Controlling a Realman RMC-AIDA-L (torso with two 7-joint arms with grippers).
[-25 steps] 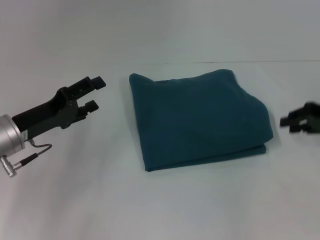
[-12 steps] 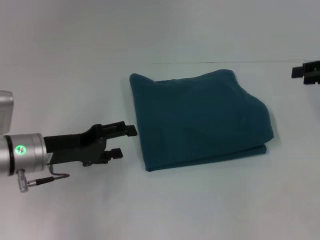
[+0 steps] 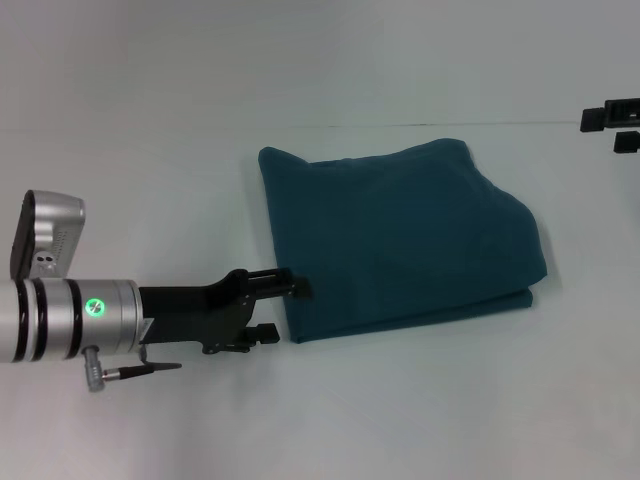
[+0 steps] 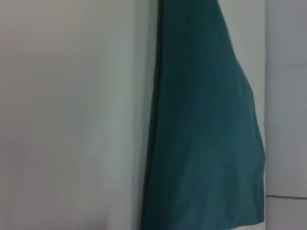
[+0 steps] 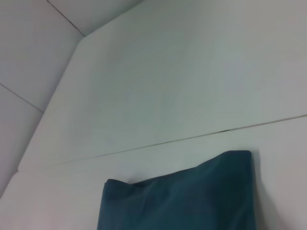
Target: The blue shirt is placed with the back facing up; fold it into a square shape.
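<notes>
1. Head view: the shirt (image 3: 400,240) lies folded in the middle of the frame on the white table (image 3: 420,410), already a rough rectangle, plain side up, no lettering showing.

2. The left gripper (image 3: 282,308) sits at lower left, reaching in level with the table, its jaws apart. The upper finger touches or overlaps the shirt's near-left corner; the lower one is just beside the bottom edge. It is not clamped on anything that I can see.

3. The right gripper (image 3: 617,127) shows only as a dark bit at the upper right edge of the frame, well apart from the shirt (whether its jaws are apart or together I cannot tell).

4. The left wrist view shows the shirt's long folded edge (image 4: 153,134) against the table, layers stacked; the right wrist view shows only the far edge of the shirt.

5. Judgement: the fold looks nearly done, and the left gripper seems to be lining up on that corner.

6. Risks from here:
   - Closing on the top layer only would peel the stack open when lifted.
   - Pushing in with jaws this low could shove the corner and bunch the cloth.
   - A one-sided pull, with the right arm far off, could drag the whole shirt askew and spoil the square.
</notes>
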